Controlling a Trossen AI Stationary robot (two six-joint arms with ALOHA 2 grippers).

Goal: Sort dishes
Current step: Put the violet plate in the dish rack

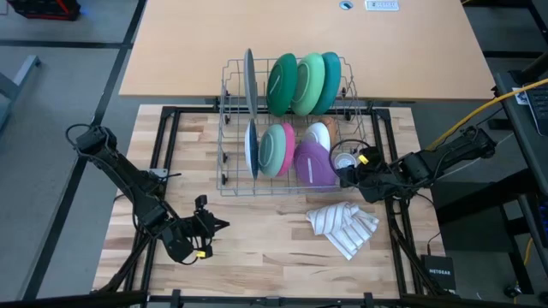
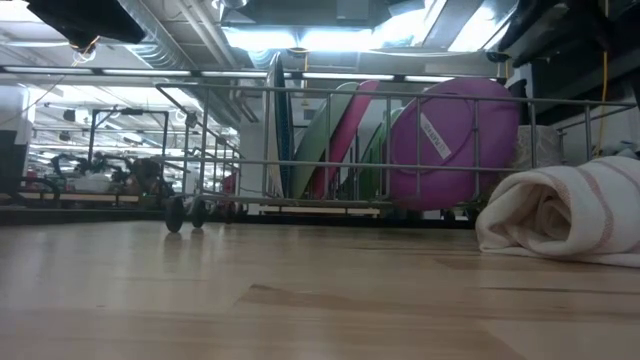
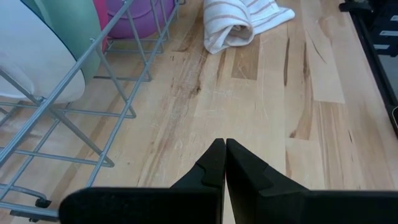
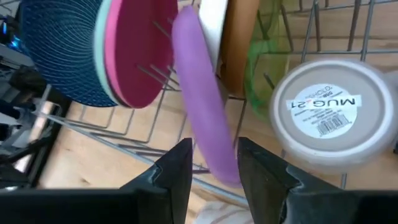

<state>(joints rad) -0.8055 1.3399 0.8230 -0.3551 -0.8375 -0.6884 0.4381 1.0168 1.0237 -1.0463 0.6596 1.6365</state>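
While your right gripper [image 4: 213, 163] sat at the right end of the wire rack [image 1: 229, 128], its fingers stood apart on either side of the purple plate's [image 1: 313, 162] rim, most likely so you could pinch the thin edge and lift it clear of the tines; whether the pads were already touching it, I could not tell. That plate leaned in the near row, with a pink plate [image 4: 134, 53] and a teal one [image 1: 274, 150] upright to its left, and a white mug [image 4: 329, 112] lay just to its right inside the rack. Dark and light green dishes stood on edge in the far row. Your left gripper [image 3: 224, 163] waited shut and empty over the bench [image 3: 261, 106], near-left of the rack, well apart from the striped cloth [image 1: 342, 227].
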